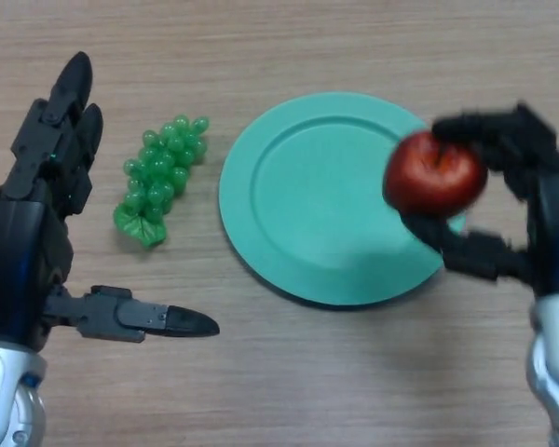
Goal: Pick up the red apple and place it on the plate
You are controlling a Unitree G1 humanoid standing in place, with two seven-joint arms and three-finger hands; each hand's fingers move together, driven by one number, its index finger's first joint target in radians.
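A red apple (pixel 434 174) is held in my right hand (pixel 531 200), whose fingers and thumb curl round it from above and below. The apple hangs over the right edge of the green plate (pixel 307 196), which lies flat on the wooden table in the middle of the head view. My left hand (pixel 37 214) hovers at the left with its fingers straight and its thumb stretched out to the right, holding nothing.
A bunch of green grapes (pixel 160 177) lies on the table between my left hand and the plate. The wooden table surface (pixel 289 391) runs all round them.
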